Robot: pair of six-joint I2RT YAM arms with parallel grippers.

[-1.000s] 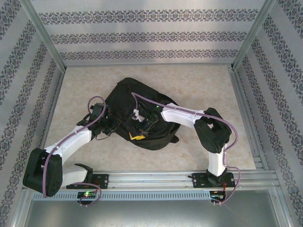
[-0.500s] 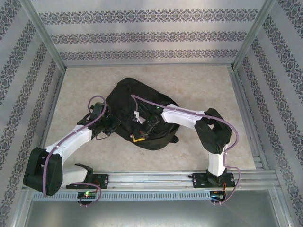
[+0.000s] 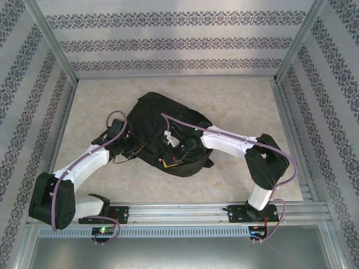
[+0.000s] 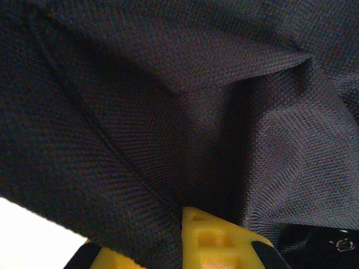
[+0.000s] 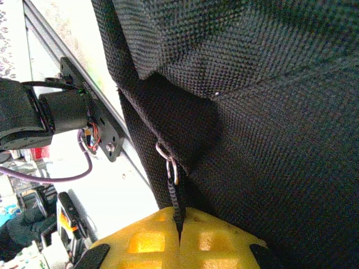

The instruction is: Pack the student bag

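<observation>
the student bag [image 3: 168,131] is found lying flat on the pale marbled table [image 3: 241,101], about midway across it and a little to the left, well clear of the patterned walls [image 3: 168,45]. it is made of black woven cloth, rounded at the corners and far from taut: the upper face is slumped and thrown into soft folds. close up, a coarse weave is seen, with a stitched seam running slantwise across one panel and a deep crease beside it. a small metal ring [image 5: 168,162] is fixed at the tip of a cloth flap, and from it a narrow black zip pull [image 5: 178,196] hangs down.

the right claw [image 5: 179,238] is laid over the near middle of the bag. its yellow fingers [image 5: 224,241] are pressed together, and the zip pull is pinched in the seam between them, the strip being drawn straight from the ring into the grip.

the left claw [image 4: 162,249] is set against the bag's left edge. a fold of the black cloth is nipped between its yellow fingers [image 4: 213,238], and much of them is covered by that fold.

beyond the bag, the metal rail [image 3: 179,212] at the table's near edge is seen, to which both arms are bolted.
</observation>
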